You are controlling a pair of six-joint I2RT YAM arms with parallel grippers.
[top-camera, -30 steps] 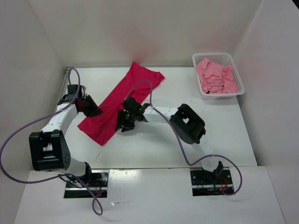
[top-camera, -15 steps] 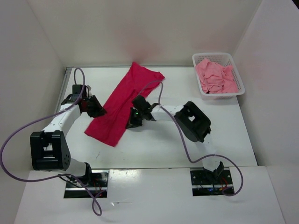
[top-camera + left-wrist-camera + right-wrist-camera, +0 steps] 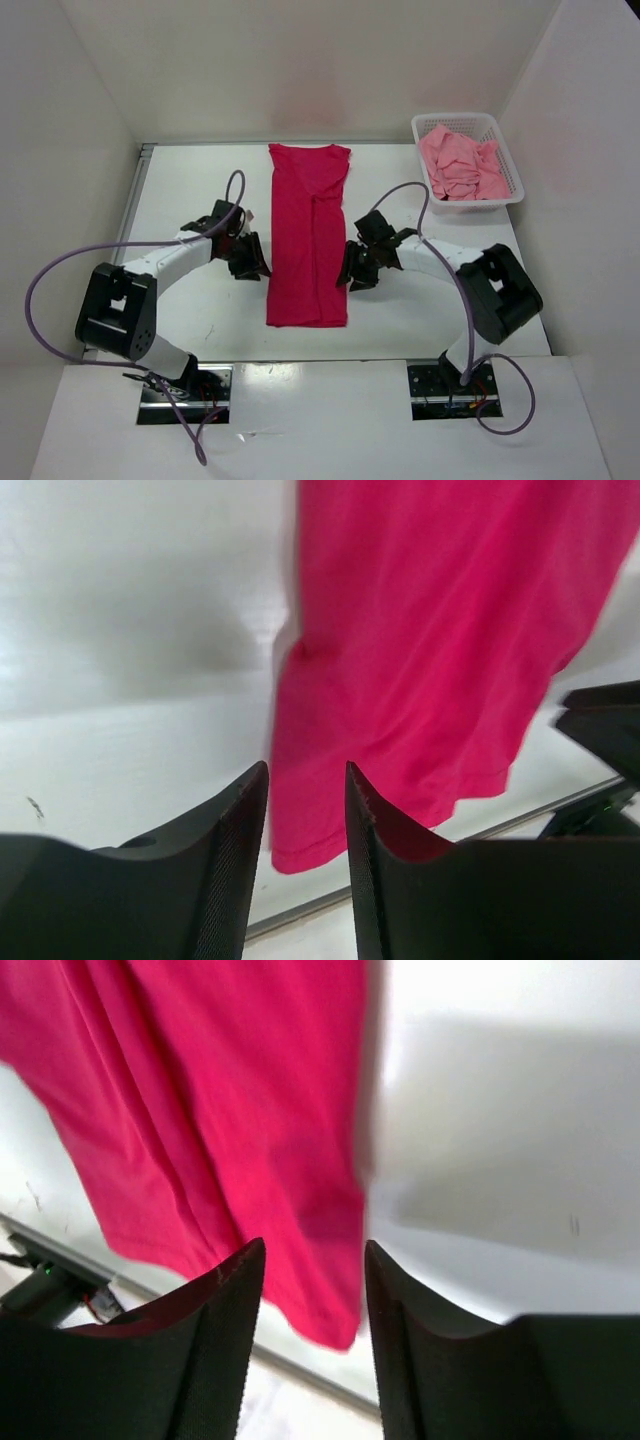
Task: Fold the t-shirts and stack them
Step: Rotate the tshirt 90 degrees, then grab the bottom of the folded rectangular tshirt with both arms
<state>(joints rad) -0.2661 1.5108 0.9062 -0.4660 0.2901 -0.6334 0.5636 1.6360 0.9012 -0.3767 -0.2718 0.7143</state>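
A robot lab cell: a white table boxed in by plain white walls.

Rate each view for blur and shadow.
Top external: sharp and evenly lit, with the red shirt crisp. Left wrist: shirt edges smeared, fingers sharp, a dark shadow on the table. Right wrist: shirt edge smeared too, with a grey shadow beside it.

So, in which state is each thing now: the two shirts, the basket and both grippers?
crimson t-shirt: folded into a long strip, flat on the table.
light pink t-shirt: crumpled, in the basket.
basket: upright, holding the pink shirt.
left gripper: open, empty, beside the strip's left edge.
right gripper: open, empty, beside its right edge.
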